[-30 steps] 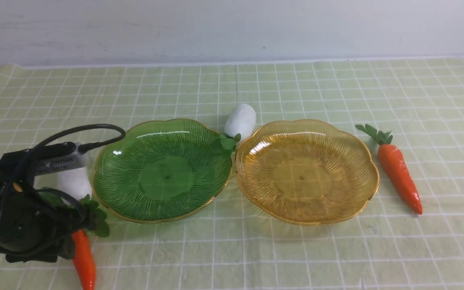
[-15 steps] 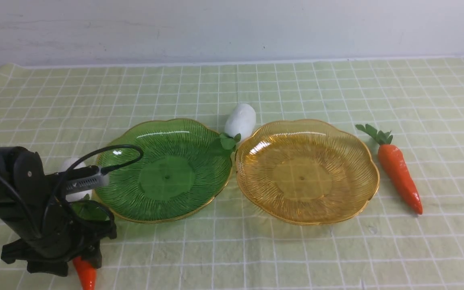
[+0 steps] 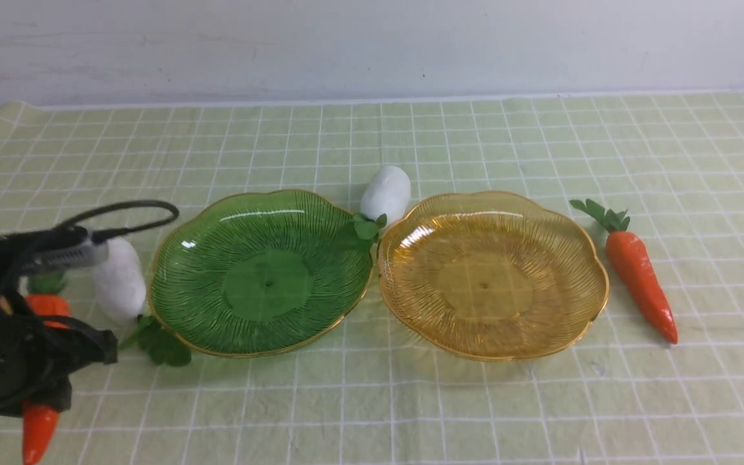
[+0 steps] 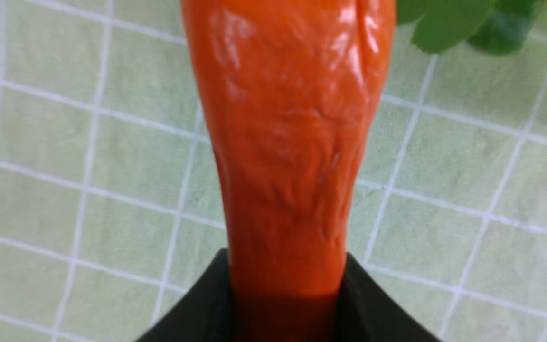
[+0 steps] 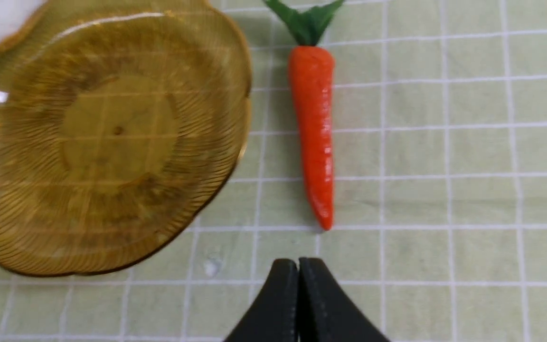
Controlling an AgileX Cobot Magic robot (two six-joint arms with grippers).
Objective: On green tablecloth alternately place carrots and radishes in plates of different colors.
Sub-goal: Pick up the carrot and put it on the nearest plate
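My left claw [image 4: 285,294] is clamped on a carrot [image 4: 292,142], one finger on each side of its narrowing lower body, with the thick end and the tip left clear on either side. I judge that a grip across the taper steadies it, though the slick, glossy skin could let it slide toward the tip. I hold it near the worktop's left edge, beside the white radish [image 3: 119,279], whose leaves lie against the green plate [image 3: 267,284].

The second radish [image 3: 386,196] lies behind the gap between the plates, its leaves over the green rim, so either plate looks easy to reach from there. The amber plate [image 3: 492,284] sits right of the green one; both are bare, side by side mid-worktop, handy for alternating.

Toward the worktop's right side, the other carrot [image 3: 641,284] lies on the green tablecloth [image 3: 411,413], leaves pointing to the back edge. My right claw [image 5: 298,266] is clenched on nothing, its tips together high above the table, well away from that carrot; it would have to spread before taking it.
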